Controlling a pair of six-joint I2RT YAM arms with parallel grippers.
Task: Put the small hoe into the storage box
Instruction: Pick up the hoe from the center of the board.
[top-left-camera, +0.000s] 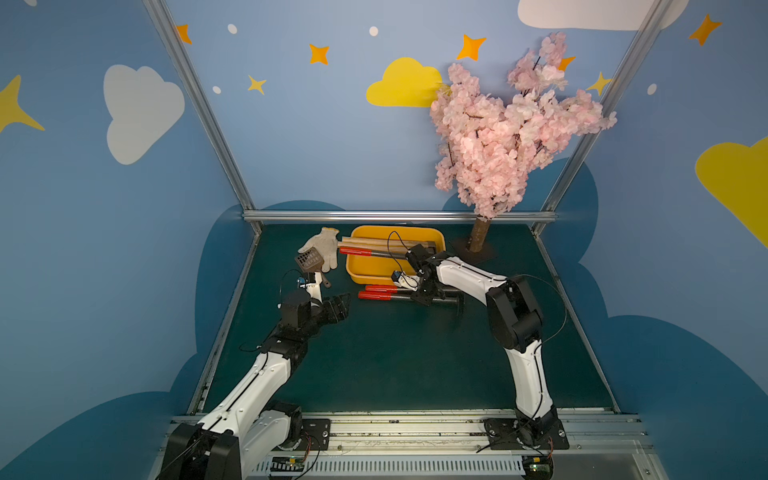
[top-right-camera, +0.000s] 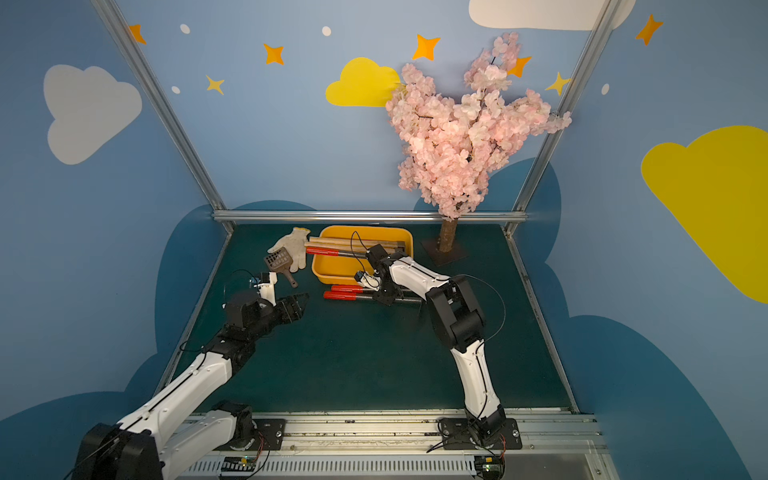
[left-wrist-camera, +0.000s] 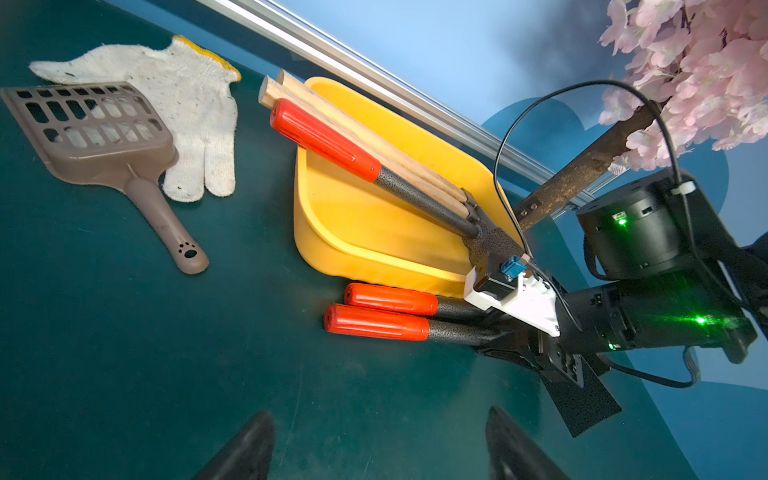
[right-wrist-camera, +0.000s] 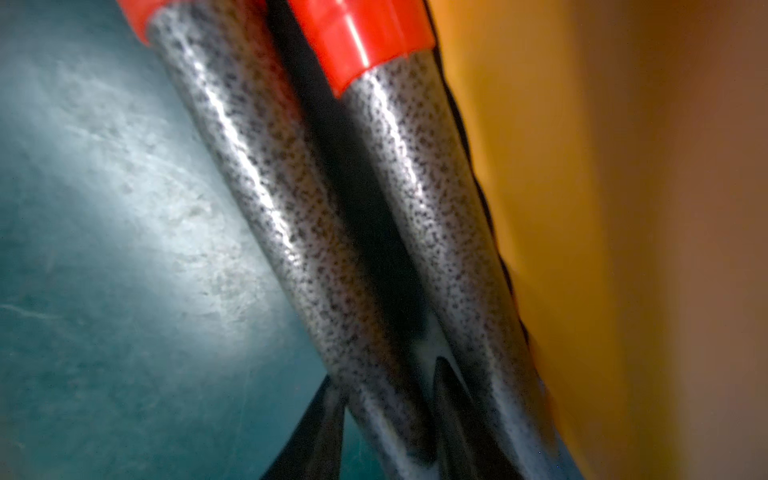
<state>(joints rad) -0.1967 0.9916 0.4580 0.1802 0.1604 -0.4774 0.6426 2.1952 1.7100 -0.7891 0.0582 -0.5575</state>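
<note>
The small hoe (top-left-camera: 376, 296) (left-wrist-camera: 376, 322) lies on the green table just in front of the storage box (top-left-camera: 399, 228) (left-wrist-camera: 324, 257), a yellow tub. It has a red grip, a speckled black shaft (right-wrist-camera: 270, 187) and a flat dark blade (left-wrist-camera: 582, 399). A second red-handled tool (top-left-camera: 380, 287) (right-wrist-camera: 415, 166) lies between it and the box wall (right-wrist-camera: 540, 166). My right gripper (top-left-camera: 422, 297) (right-wrist-camera: 386, 374) is down on the hoe's shaft, one finger on each side, shut on it. My left gripper (top-left-camera: 343, 305) (left-wrist-camera: 380, 415) hovers open and empty to the left of the red grips.
Inside the box lie a third red-handled tool (top-left-camera: 357, 250) and wooden handles (top-left-camera: 374, 242) that stick out over its left rim. A white glove (top-left-camera: 326, 245) and a brown slotted scoop (top-left-camera: 307, 259) lie left of the box. A pink blossom tree's trunk (top-left-camera: 482, 237) stands at the back right.
</note>
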